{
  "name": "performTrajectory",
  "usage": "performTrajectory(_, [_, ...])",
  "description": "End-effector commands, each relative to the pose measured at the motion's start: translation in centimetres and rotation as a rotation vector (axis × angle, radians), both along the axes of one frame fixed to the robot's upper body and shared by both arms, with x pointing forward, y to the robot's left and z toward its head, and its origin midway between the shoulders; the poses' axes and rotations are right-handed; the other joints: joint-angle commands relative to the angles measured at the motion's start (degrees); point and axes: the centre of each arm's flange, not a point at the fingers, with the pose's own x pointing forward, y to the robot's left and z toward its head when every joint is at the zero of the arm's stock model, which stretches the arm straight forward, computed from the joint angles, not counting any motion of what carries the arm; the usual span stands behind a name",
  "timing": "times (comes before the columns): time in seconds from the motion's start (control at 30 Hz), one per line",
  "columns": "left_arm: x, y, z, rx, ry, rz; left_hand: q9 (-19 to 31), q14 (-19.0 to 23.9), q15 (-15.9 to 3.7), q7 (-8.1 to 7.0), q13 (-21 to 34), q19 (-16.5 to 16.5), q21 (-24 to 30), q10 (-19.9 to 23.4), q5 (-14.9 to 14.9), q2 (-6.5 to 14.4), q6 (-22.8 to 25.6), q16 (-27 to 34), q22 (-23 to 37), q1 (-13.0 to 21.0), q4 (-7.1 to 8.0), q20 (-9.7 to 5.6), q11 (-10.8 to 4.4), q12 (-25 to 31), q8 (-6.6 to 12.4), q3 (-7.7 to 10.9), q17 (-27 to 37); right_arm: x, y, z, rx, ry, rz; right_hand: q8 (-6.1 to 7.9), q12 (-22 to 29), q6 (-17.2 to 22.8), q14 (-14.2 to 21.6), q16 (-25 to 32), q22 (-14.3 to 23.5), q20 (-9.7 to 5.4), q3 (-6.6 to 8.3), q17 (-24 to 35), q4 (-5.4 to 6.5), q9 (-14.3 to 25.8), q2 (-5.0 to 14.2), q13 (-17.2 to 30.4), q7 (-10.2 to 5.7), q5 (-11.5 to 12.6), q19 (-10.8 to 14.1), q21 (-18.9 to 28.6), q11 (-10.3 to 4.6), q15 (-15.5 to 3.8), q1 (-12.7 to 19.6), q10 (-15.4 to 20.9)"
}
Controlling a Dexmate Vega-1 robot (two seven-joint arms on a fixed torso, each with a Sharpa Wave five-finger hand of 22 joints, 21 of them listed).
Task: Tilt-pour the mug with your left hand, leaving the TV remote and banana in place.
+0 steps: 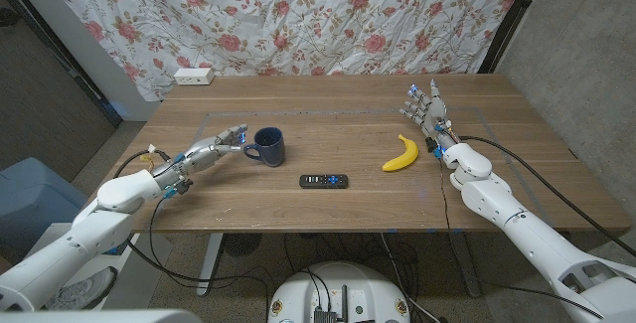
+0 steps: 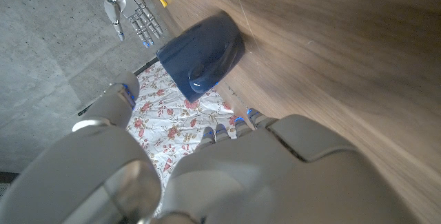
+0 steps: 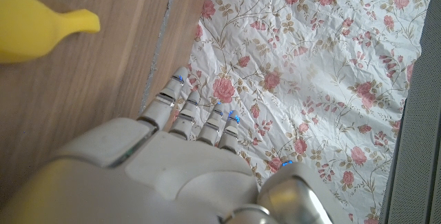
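The mug (image 1: 266, 145) stood upright on the table (image 1: 328, 199), left of centre, with its handle turned toward my left hand (image 1: 214, 146). The remote (image 1: 324, 180) lay just in front of the mug and a little to its right, and the banana (image 1: 400, 153) lay further right, near my right hand (image 1: 427, 112).

The main risk I saw was a poor grip. My left fingertips (image 1: 237, 133) were at the handle side, and if I closed them on the handle alone, the mug could swing or slip once tilted. It could also skid across the wood if I pushed before I had hold, and the remote was close enough to be knocked if it slid that way. A wide tilt toward the front would carry the rim over the remote too. The banana looked well clear of all this. I could not see into the mug, so I could not say whether anything would spill.

My left fingers were stretched out and only loosely spread, reaching to the handle; from the head view I could not tell whether they touched it, and in the left wrist view the mug (image 2: 203, 55) sat beyond my fingertips (image 2: 251, 117) with a gap showing. They held nothing. My right hand stood near the table's far right, fingers (image 3: 196, 110) extended and apart, empty, beside the banana (image 3: 38, 27) but not touching it.
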Motion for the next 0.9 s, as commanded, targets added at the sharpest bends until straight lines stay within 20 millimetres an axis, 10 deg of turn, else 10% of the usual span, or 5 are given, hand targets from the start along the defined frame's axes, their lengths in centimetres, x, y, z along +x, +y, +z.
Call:
performTrajectory(0.03, [0.5,-1.5,-0.9,-0.013,-0.038,0.001,0.15,-7.91,-0.37,0.56,0.14,-6.47,0.45,-4.07,-0.12,-0.47,-2.23,0.56,0.08,0.92,0.1,-0.61,-0.18,0.74,0.77,-0.24,0.09,0.0,0.0,0.0,0.0,0.001,0.0,0.21,0.27,0.06,0.39,0.32,0.3,0.06,0.03,0.14,0.22,0.14,0.55,0.23,-0.37,0.27,0.26,0.37,-0.12,-2.83,-0.05,0.24])
performTrajectory(0.9, [2.3,-3.1,-1.7,-0.037,-0.056,0.0,0.16,-1.03,-2.05,0.97,0.11,0.54,1.18,1.83,-0.01,-1.37,2.73,1.23,0.0,4.08,0.03,-1.28,-0.95,1.62,2.29,-0.37,0.02,0.0,0.0,0.0,0.0,0.001,0.0,0.21,0.28,0.06,0.36,0.31,0.3,0.06,0.03,0.14,0.22,0.14,0.54,0.23,-0.37,0.26,0.25,0.37,-0.14,-2.84,-0.05,0.27])
